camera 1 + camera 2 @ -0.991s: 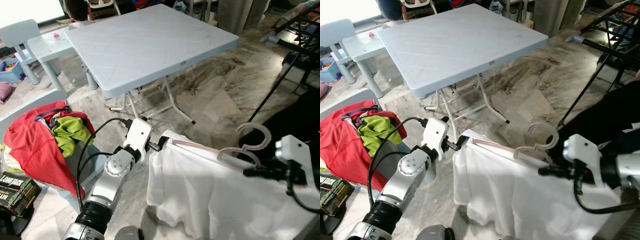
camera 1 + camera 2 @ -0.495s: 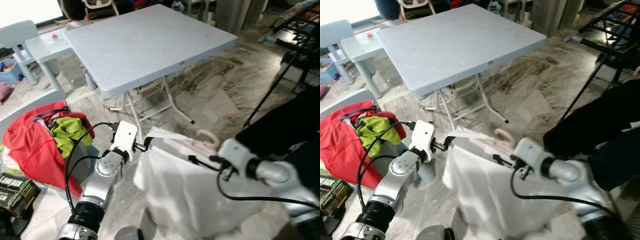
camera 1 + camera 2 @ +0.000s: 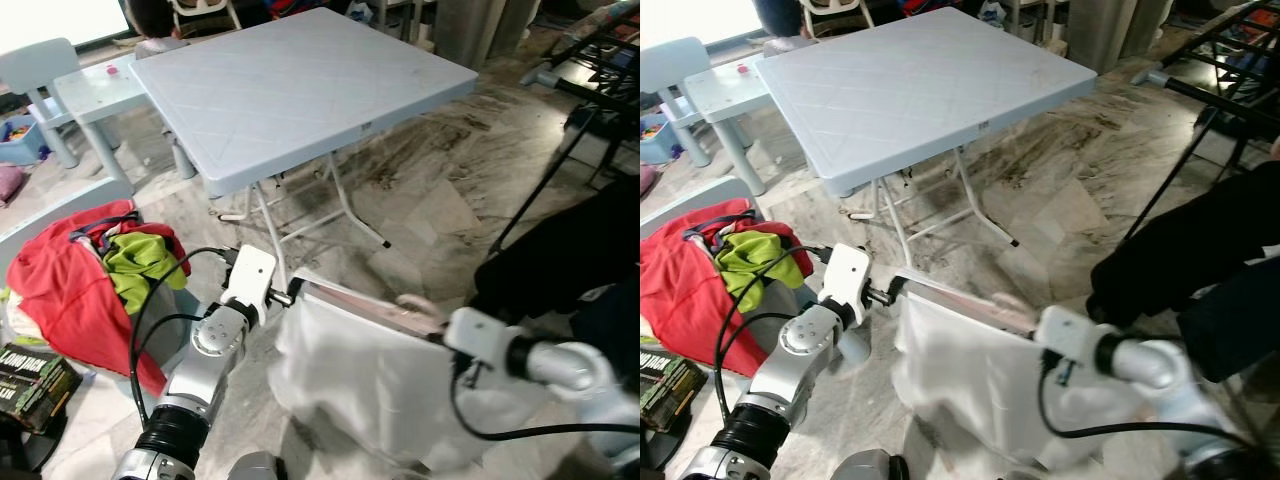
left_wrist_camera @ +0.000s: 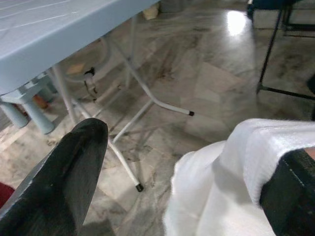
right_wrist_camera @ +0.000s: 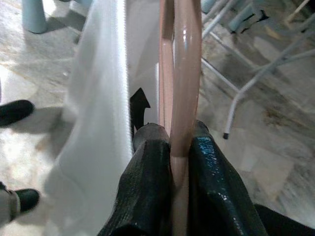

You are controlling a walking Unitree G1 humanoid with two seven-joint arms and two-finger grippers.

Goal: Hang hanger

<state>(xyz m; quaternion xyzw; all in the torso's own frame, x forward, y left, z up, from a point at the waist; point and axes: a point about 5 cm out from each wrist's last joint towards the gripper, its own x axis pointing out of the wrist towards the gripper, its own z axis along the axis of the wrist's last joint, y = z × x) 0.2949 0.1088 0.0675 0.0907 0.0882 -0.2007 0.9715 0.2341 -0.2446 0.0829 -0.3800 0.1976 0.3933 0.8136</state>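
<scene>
Since the earlier frame, the right arm had moved lower and the pink hanger lay flatter, its hook lowered. At left, the left claw stood open, one finger under the white garment at its shoulder corner; soft cloth, likely light but floppy. At right, the right claw clamped the stiff, glossy hanger, forearm reaching low across the floor.
</scene>
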